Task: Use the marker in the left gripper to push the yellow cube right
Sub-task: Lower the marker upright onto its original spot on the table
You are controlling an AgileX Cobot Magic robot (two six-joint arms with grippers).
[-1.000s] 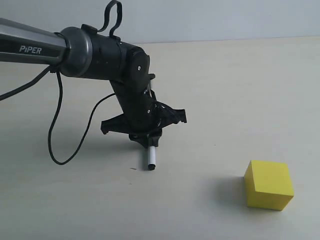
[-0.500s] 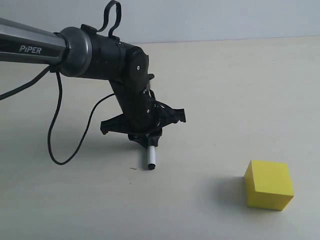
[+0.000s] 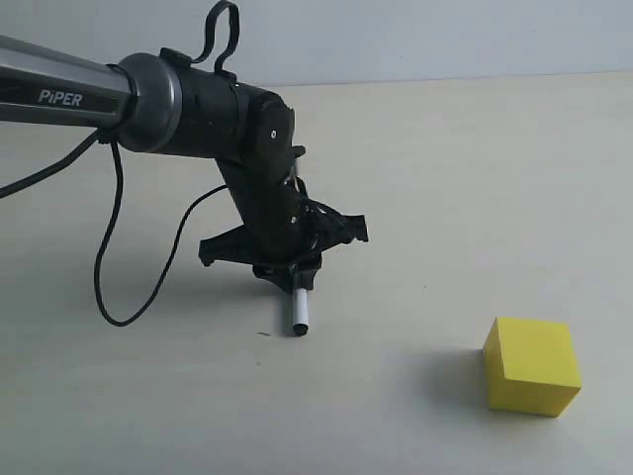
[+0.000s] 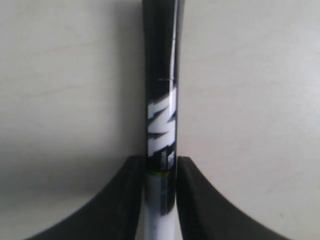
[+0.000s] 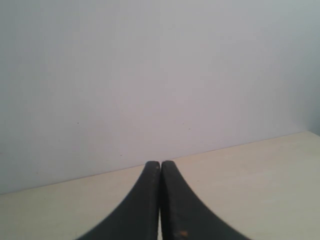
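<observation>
The yellow cube sits on the tabletop at the lower right of the exterior view. My left gripper points down at the table well to the cube's left, shut on the marker, whose white barrel sticks out below the fingers with its tip at or just above the surface. In the left wrist view the marker runs straight out between the two black fingers, its dark label showing. The cube is out of that view. My right gripper is shut with nothing in it, facing a pale wall.
The left arm's black cable loops down onto the beige table to the left of the gripper. A pale wall bounds the table's far edge. Bare tabletop lies between the marker tip and the cube.
</observation>
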